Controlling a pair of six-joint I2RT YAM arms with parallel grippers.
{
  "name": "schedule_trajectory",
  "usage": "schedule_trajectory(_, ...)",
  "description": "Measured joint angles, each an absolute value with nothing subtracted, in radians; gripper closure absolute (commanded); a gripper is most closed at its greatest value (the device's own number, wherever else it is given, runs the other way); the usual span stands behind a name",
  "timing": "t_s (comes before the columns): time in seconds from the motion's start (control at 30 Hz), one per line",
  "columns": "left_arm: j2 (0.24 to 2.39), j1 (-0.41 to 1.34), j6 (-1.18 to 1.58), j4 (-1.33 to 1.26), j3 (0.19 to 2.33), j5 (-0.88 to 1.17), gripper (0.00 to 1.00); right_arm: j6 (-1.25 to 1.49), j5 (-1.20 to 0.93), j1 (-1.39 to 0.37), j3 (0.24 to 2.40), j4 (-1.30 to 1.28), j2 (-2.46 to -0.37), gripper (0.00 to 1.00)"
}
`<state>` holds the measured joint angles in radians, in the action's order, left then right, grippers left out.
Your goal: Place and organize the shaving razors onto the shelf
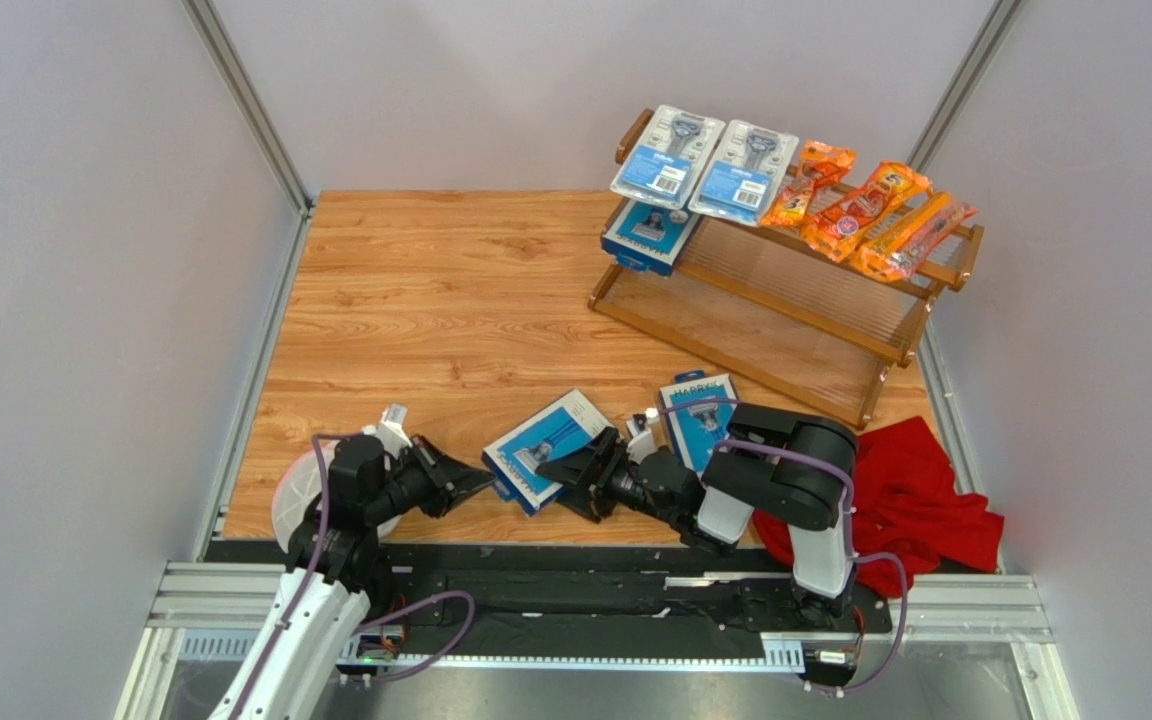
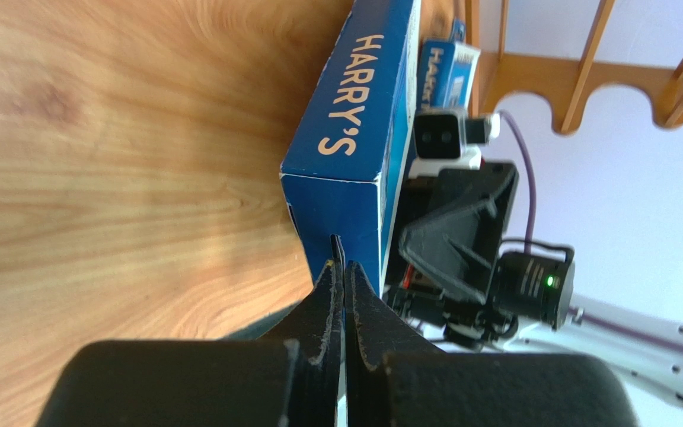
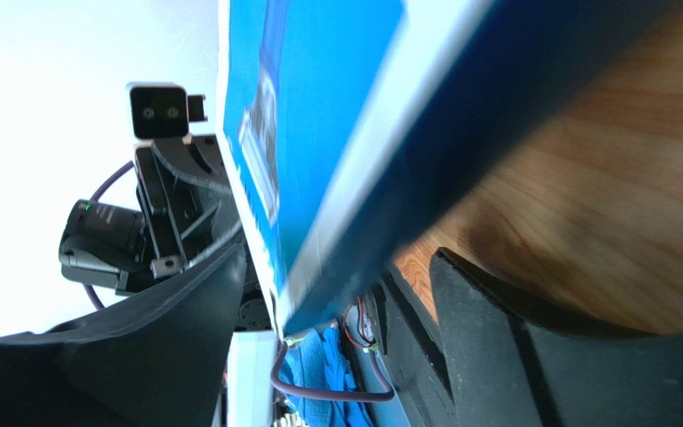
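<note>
We cannot tell whether the flat blue cardboard razor box (image 1: 545,440) is lying level on the wooden table (image 1: 432,300), but our right gripper (image 1: 570,468) straddles its edge, jaws apart. The left gripper (image 2: 343,271) is pinched shut at its corner. A shallow bite could drop it short of the brown slatted wooden shelf (image 1: 755,308). We count three blue boxes (image 1: 698,413), two clear blister packs (image 1: 668,155) and three orange bags (image 1: 868,210).

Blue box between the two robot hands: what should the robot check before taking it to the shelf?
1. Blue box sits inside the right gripper: ok.
2. Right gripper squeezing the box: not ok, a gap shows on one side.
3. Left gripper clear of the box: not ok, its shut tips sit at a corner.
4. Bare slats free on the shelf: ok, on the lower tier.
5. Box lying flat on the table: cannot tell.
</note>
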<state>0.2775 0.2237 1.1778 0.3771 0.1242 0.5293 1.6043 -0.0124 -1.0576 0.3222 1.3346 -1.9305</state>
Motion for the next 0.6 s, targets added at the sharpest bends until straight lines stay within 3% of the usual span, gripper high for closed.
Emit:
schedule_trajectory(0.17,0.211,0.258,1.185,0.442,0.135,0.533,1.00,1.621,-0.013,-1.054,0.321,1.329,-1.929,0.64)
schedule_trajectory(0.3,0.195,0.260,1.180,0.508,0.151,0.530,1.00,1.627,-0.014,-1.050,0.321,1.343,-1.905,0.76)
schedule_trajectory(0.33,0.193,0.260,1.176,0.522,0.156,0.530,0.95,1.622,-0.014,-1.050,0.320,1.340,-1.892,0.78)
schedule_trajectory(0.4,0.189,0.261,1.162,0.550,0.175,0.533,0.79,1.614,-0.017,-1.050,0.316,1.324,-1.864,0.82)
schedule_trajectory(0.43,0.188,0.262,1.149,0.569,0.190,0.534,0.59,1.607,-0.018,-1.050,0.313,1.320,-1.849,0.83)
schedule_trajectory(0.5,0.185,0.263,1.119,0.611,0.235,0.531,0.38,1.588,-0.021,-1.050,0.306,1.295,-1.797,0.85)
schedule_trajectory(0.53,0.184,0.264,1.098,0.633,0.263,0.528,0.16,1.578,-0.021,-1.050,0.304,1.280,-1.769,0.86)
schedule_trajectory(0.6,0.184,0.266,1.061,0.671,0.341,0.517,0.11,1.552,-0.025,-1.044,0.302,1.227,-1.694,0.87)
